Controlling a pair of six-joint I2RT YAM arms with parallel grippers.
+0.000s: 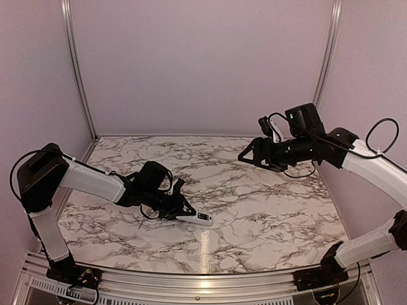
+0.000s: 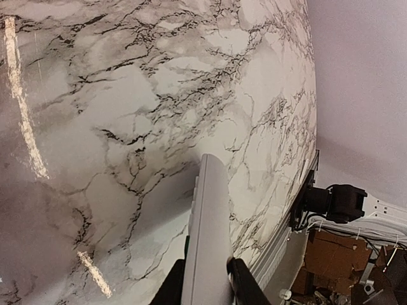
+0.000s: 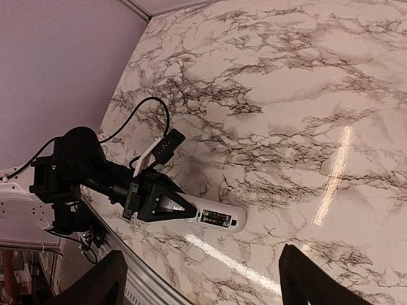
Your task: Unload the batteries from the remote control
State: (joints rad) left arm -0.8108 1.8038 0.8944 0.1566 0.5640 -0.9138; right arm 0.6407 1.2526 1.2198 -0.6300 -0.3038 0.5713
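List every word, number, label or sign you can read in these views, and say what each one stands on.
No text reads clearly in any view.
Dark panel on the face of the remote control: faint small markings, too small and blurred to read.
Brown cardboard beyond the table edge: no legible print.

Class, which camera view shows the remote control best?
Right wrist: the remote control shows its broad face, jutting from the left claw. The top view shows it small; the left wrist, only its narrow side.
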